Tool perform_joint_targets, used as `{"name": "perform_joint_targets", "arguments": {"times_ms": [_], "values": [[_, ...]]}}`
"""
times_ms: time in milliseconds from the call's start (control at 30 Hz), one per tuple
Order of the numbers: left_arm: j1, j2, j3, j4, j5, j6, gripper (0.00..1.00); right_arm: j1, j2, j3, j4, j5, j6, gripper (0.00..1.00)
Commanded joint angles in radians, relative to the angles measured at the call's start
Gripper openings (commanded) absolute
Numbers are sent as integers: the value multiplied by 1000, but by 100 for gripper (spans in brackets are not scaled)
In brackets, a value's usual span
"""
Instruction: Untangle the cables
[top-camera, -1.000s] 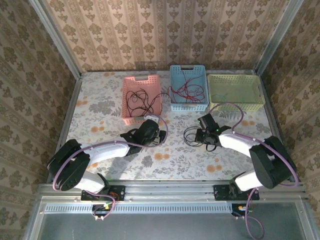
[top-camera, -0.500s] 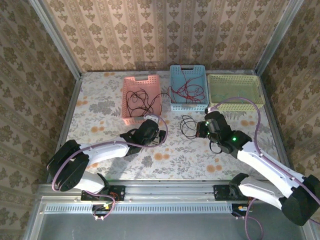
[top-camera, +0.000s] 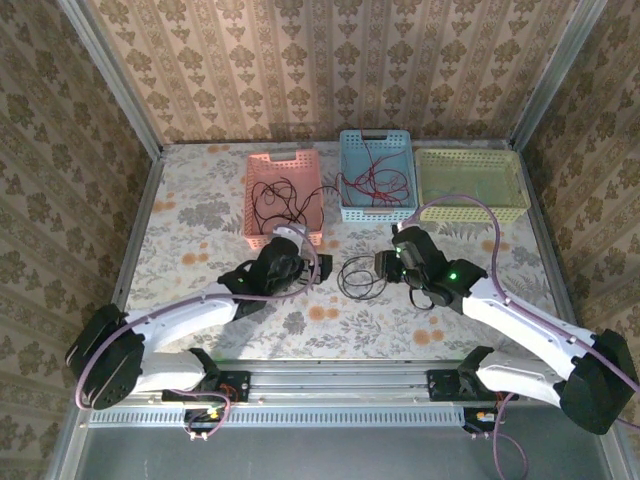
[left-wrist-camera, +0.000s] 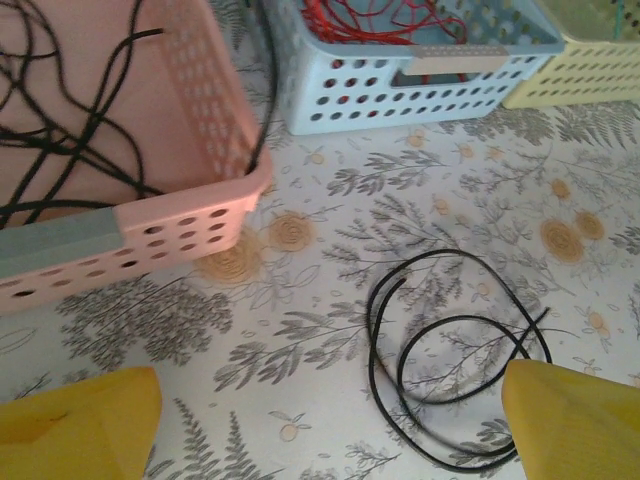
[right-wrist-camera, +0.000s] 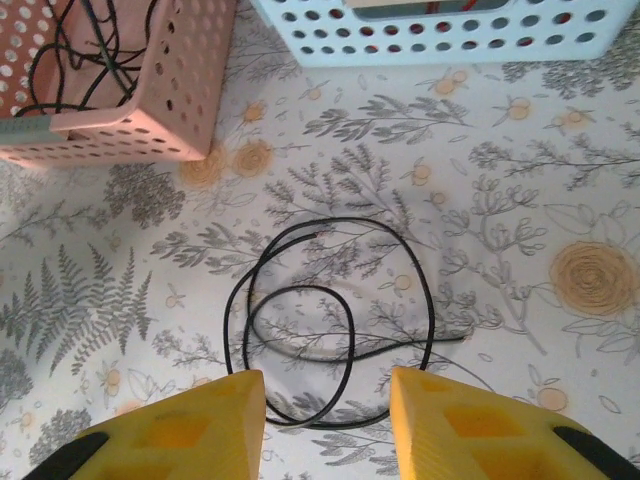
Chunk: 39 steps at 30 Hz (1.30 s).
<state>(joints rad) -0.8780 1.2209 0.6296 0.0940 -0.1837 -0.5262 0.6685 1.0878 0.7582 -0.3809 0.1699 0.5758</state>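
While both my pairs of jaws stand apart and hold nothing, my left gripper (left-wrist-camera: 330, 412) the wider, a loose black cable (right-wrist-camera: 428, 300) lies coiled on the table (right-wrist-camera: 520, 180) just ahead of my right gripper (right-wrist-camera: 328, 420). Beyond it the pink basket (right-wrist-camera: 180, 100) holds black cables (right-wrist-camera: 95, 45); the blue basket (left-wrist-camera: 440, 85) holds red cables (left-wrist-camera: 370, 18).

- Left arm (top-camera: 190, 312): white shells, black joints, rising from the metal rail (top-camera: 340, 380).
- Right arm (top-camera: 510, 315): same build, pale purple cable (top-camera: 462, 203) arching alongside; green light (top-camera: 450, 268) glowing at the end farthest from the rail.
- Fingers (left-wrist-camera: 575, 420): blocky, yellow.
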Motion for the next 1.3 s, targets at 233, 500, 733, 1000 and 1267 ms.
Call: {"name": "perform_joint_targets", "arguments": {"times_ms": [233, 500, 733, 1000, 1267], "values": [[101, -75, -63, -94, -48, -98, 89, 101, 382, 127, 12, -89, -159, 42], [129, -119, -89, -129, -56, -98, 89, 179, 626, 244, 55, -142, -236, 46], [163, -195, -124, -160, -51, -93, 89, 184, 753, 331, 46, -62, -251, 41], [191, -266, -149, -184, -48, -86, 89, 224, 646, 303, 38, 27, -231, 0], [215, -300, -142, -198, -30, -68, 89, 230, 265, 333, -39, 66, -229, 0]]}}
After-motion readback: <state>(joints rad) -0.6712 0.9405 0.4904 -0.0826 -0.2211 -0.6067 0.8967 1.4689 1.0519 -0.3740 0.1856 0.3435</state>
